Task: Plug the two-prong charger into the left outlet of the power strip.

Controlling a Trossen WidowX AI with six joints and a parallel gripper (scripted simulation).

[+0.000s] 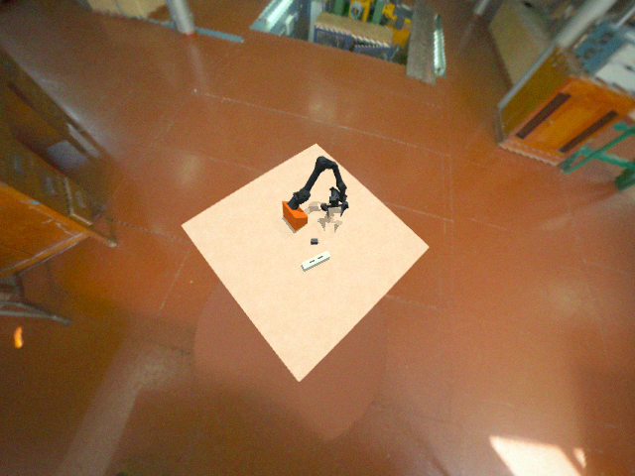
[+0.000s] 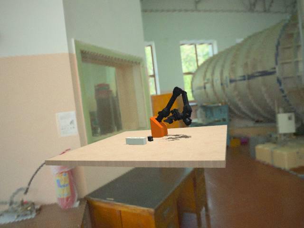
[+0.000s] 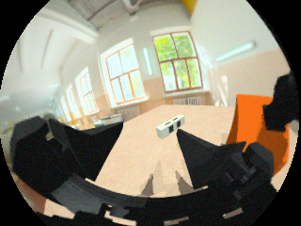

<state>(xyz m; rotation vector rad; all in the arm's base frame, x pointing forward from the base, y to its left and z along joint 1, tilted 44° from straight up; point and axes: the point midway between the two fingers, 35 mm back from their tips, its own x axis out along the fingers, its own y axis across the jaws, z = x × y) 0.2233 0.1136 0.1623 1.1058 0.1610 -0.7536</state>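
Observation:
The power strip (image 1: 306,267) (image 2: 135,141) (image 3: 163,132) is a white block on the table, with two dark slots on top; dark squares show on its side in the wrist view. The charger (image 1: 314,241) (image 2: 150,138) is a small black block lying on the table between the strip and the arm's base. It looks plain black in the exterior view. In the wrist view its body seems hidden behind the right finger. My gripper (image 1: 334,210) (image 3: 150,128) is open and empty, raised above the table, away from the charger and strip.
The orange base block (image 1: 295,216) (image 2: 156,128) (image 3: 251,118) carries the black arm and stands near the charger. The pale table (image 1: 246,230) (image 2: 184,152) (image 3: 134,153) has open edges all round. The gripper's shadow falls on the table.

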